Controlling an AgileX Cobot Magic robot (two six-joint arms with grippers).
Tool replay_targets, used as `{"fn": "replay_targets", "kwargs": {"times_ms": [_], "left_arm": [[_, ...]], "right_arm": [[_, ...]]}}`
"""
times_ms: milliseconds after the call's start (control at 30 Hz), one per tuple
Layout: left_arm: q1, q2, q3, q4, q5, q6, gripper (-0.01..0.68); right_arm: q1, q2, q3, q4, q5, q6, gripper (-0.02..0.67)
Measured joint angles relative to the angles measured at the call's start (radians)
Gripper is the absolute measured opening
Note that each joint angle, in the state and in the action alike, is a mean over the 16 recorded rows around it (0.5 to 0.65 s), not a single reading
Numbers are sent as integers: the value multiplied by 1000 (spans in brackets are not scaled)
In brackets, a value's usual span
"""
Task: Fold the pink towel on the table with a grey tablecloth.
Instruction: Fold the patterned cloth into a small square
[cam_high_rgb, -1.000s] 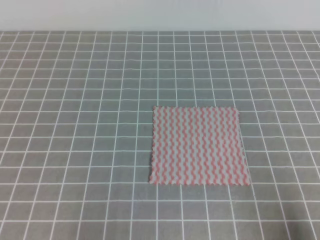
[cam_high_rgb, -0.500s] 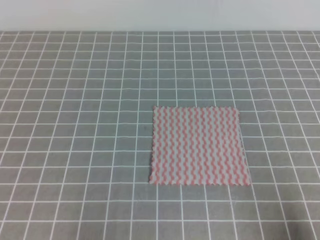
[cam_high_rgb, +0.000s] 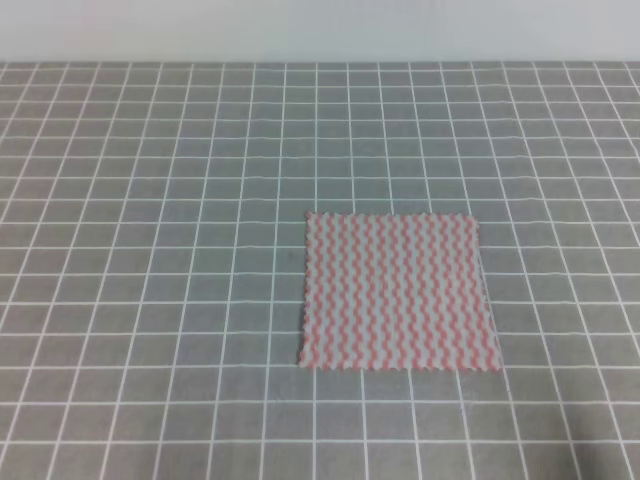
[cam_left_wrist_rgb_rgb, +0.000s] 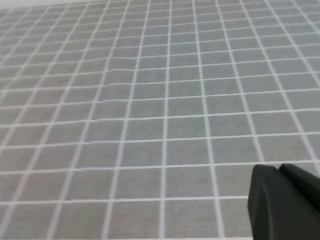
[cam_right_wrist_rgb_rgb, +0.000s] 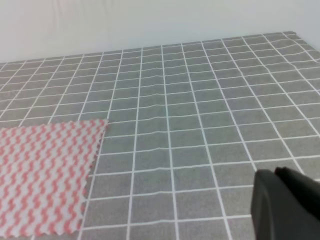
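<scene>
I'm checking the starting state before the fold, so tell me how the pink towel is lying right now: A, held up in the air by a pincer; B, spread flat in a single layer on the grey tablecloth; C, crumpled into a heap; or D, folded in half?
B: in the high view the pink towel lies flat as one open square on the table with a grey tablecloth, with no fold and no pincer touching it.

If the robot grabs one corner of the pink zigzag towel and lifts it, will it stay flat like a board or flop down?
It will probably flop. The pink towel looks very thin, lying flat against the grey tablecloth with almost no raised edge. It is likely light too, so pushing it may bunch or slide it rather than move it neatly.
</scene>
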Motion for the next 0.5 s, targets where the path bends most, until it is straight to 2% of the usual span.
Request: {"fn": "replay_targets", "kwargs": {"times_ms": [133, 500], "left_arm": [[0, 0, 1, -69, -93, -63, -2], [0, -5, 4, -503, -421, -376, -2]], "right_arm": [[0, -2, 2, 119, -2, 6, -16], [0, -8, 5, 802, -38, 25, -16]]}}
